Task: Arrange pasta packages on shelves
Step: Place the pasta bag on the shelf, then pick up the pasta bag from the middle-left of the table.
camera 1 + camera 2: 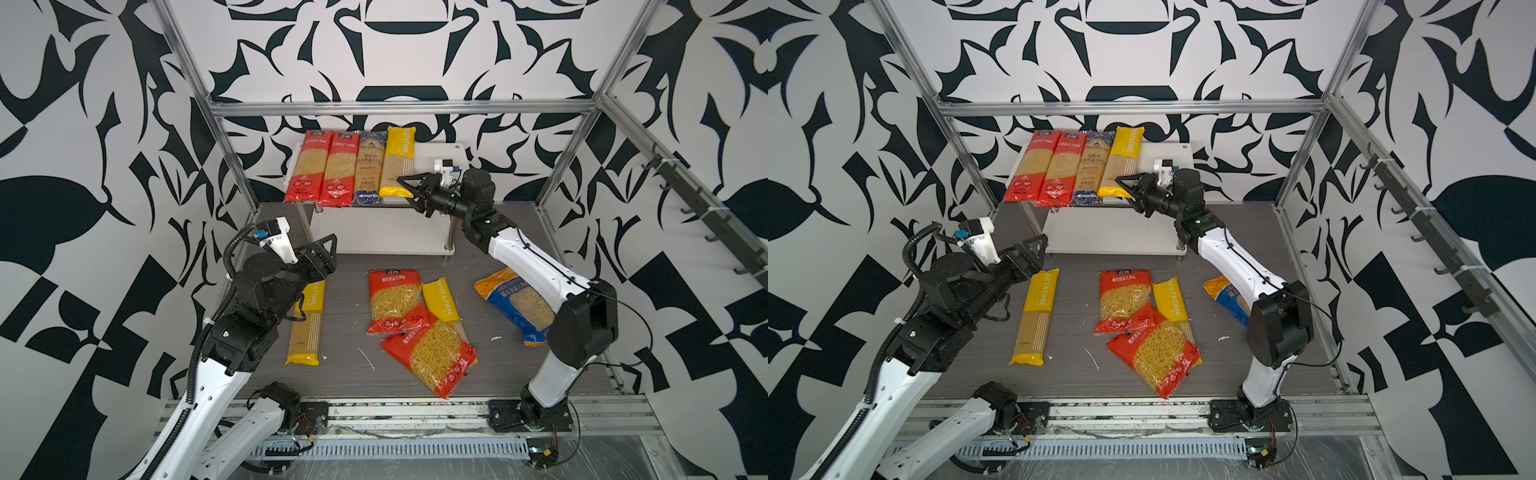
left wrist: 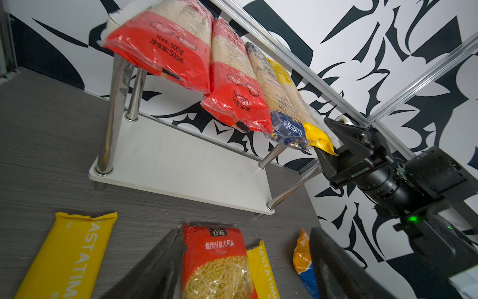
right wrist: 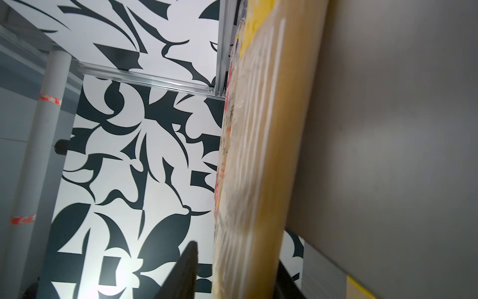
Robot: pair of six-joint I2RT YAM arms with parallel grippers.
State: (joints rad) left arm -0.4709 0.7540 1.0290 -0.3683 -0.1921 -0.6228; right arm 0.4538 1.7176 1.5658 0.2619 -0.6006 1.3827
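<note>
4 packs (image 1: 308, 166) lie on the rack's (image 1: 438, 151) top board, toward its left edge. The right pincer (image 1: 405, 190) straddles the near end of the yellow pack (image 1: 398, 162), spread (a gap shows); the left pincer (image 1: 332, 254) hangs spread above the worktop (image 1: 345, 291).

Shelf top (image 1: 436, 153), four spaghetti packs (image 1: 345, 170), table (image 1: 345, 299), five bags (image 1: 395, 299)

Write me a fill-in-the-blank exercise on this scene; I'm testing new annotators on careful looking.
The top shelf carries ___ long packs. The right gripper sits at the near end of the ___ pack. ___ packages lie on the table.
Missing words: four; yellow; five.
</note>
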